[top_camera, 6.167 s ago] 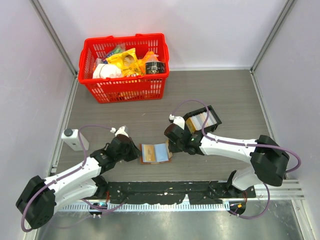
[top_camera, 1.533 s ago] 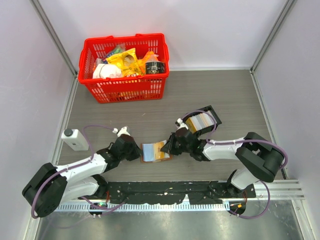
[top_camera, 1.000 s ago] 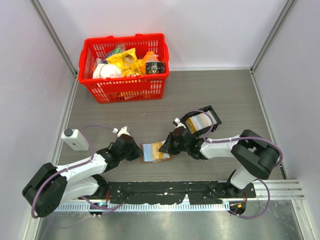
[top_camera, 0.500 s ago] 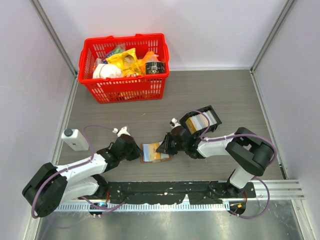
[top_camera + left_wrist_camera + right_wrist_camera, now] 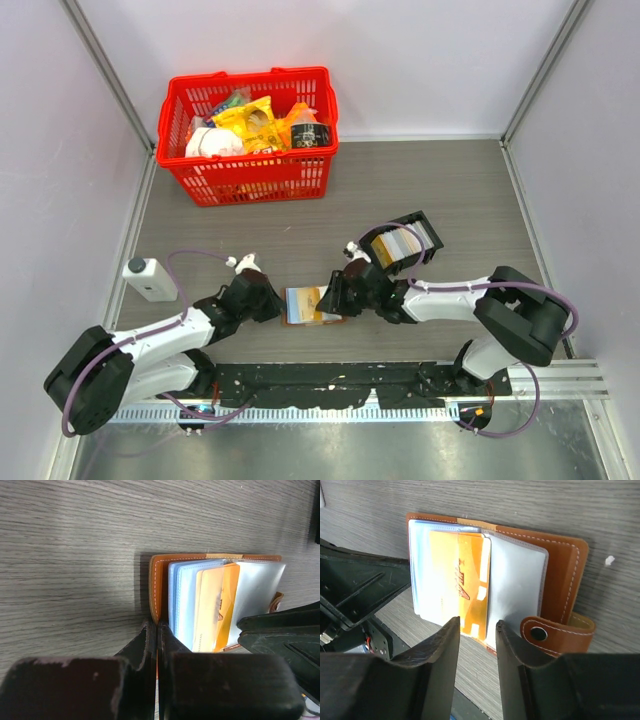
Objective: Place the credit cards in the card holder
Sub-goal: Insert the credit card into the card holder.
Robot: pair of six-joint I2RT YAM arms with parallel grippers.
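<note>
The brown card holder lies open on the table between both arms. A yellow-orange credit card sits in one of its clear sleeves, its lower end sticking out a little. My left gripper is shut on the leather of the holder's left edge. Just below that card's lower edge my right gripper is open, touching nothing, next to the snap tab. More credit cards stand in a black open-top tray behind the right gripper.
A red basket full of groceries stands at the back left. A small white device lies near the left wall. The metal rail with the arm bases runs along the near edge.
My right gripper was shut on the yellow-orange card and has opened, leaving the card in the holder's sleeve. It has drawn back slightly to the right. The left gripper has kept its hold.
</note>
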